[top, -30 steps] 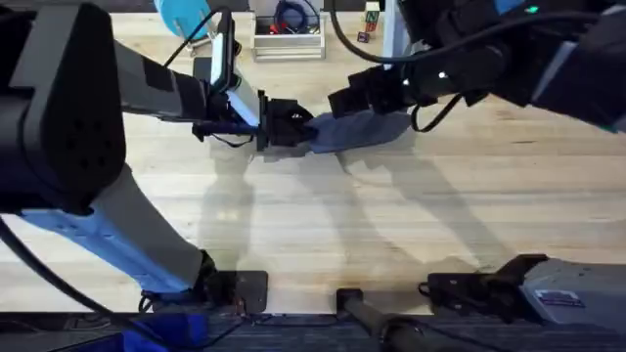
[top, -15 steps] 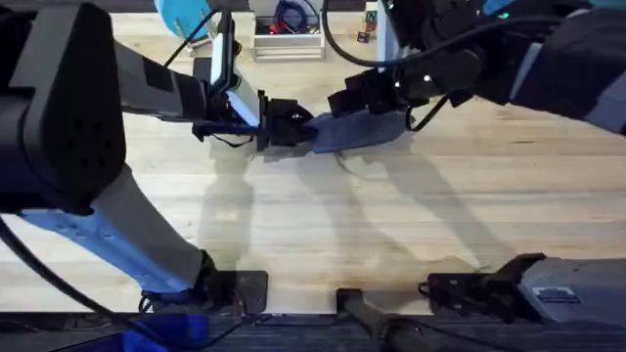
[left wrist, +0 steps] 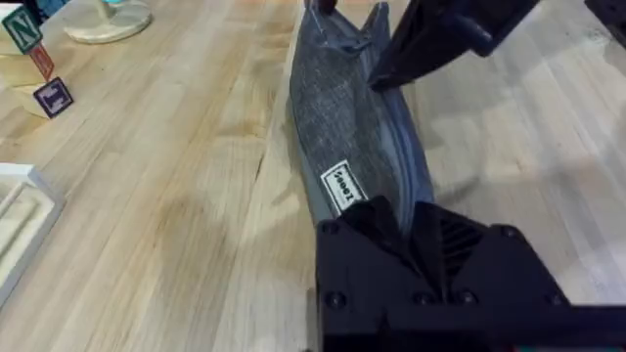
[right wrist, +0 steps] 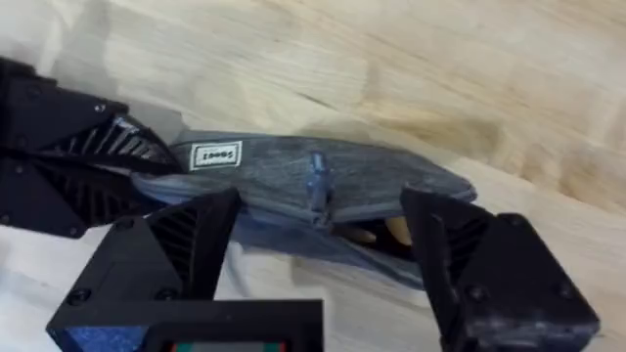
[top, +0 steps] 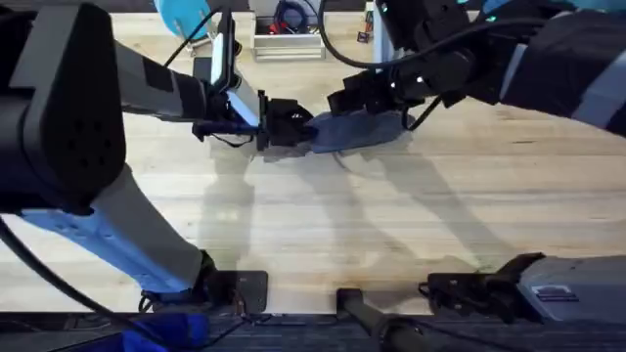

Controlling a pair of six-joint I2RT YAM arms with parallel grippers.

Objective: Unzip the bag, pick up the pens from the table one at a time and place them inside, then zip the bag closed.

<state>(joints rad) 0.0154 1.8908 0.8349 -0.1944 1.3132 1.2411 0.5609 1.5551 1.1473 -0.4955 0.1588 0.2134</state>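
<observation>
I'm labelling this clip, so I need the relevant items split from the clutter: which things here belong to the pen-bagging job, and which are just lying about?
Part of the job:
- the bag, its end clamped by the left gripper
- the right gripper, open over the zipper pull
- a tan-yellow pen inside the bag
- the table

Lying about:
- lettered blocks
- round wooden disc

Count: one pouch (top: 357,131) on the surface (top: 323,225), with one white label (left wrist: 342,185) and one zipper pull (right wrist: 316,180). Two hands: left hand (top: 293,125), right hand (top: 344,100). Two lettered blocks (left wrist: 37,71) and one round wooden disc (left wrist: 106,18) nearby.
</observation>
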